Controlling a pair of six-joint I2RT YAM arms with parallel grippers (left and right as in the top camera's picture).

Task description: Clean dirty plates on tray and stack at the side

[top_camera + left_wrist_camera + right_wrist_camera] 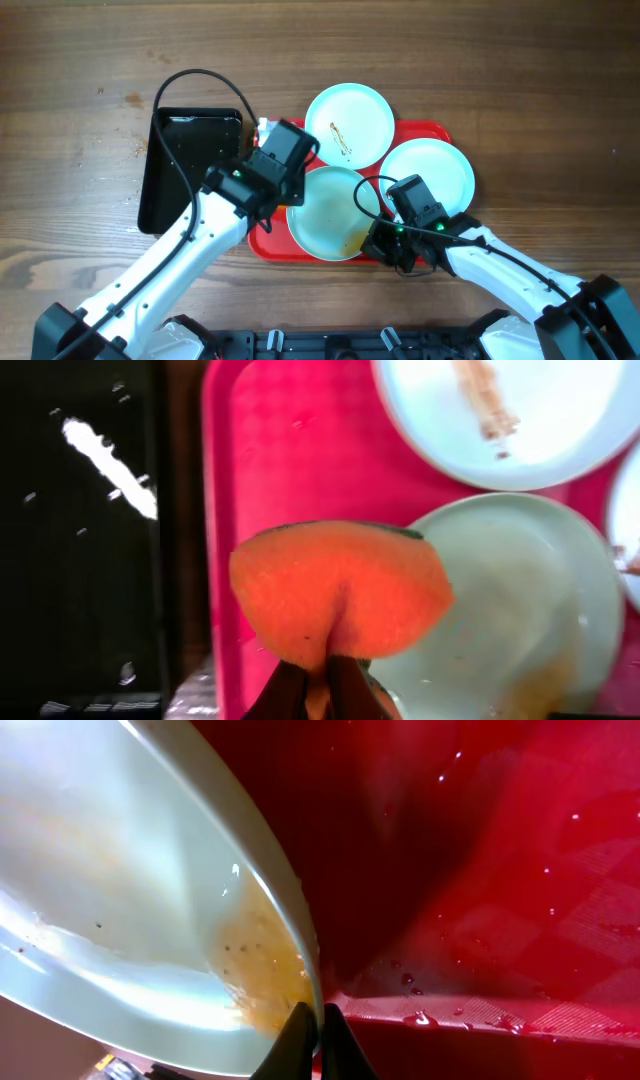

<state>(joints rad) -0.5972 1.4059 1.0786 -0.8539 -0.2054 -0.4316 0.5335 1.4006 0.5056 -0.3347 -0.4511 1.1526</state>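
Observation:
Three pale plates lie on the red tray (430, 130). The far plate (349, 122) has a brown smear. The right plate (428, 176) has brown bits on it. The near plate (328, 215) is tilted, with brownish sauce at its lower right edge. My right gripper (378, 241) is shut on that plate's rim (300, 960), lifting that side above the wet tray (500, 920). My left gripper (318, 695) is shut on an orange sponge (340, 590), held over the tray's left part beside the near plate (520, 600).
A smaller black tray (190, 160) lies left of the red tray on the wooden table (80, 80); it also shows in the left wrist view (80, 560). Water drops lie on the red tray near its front rim.

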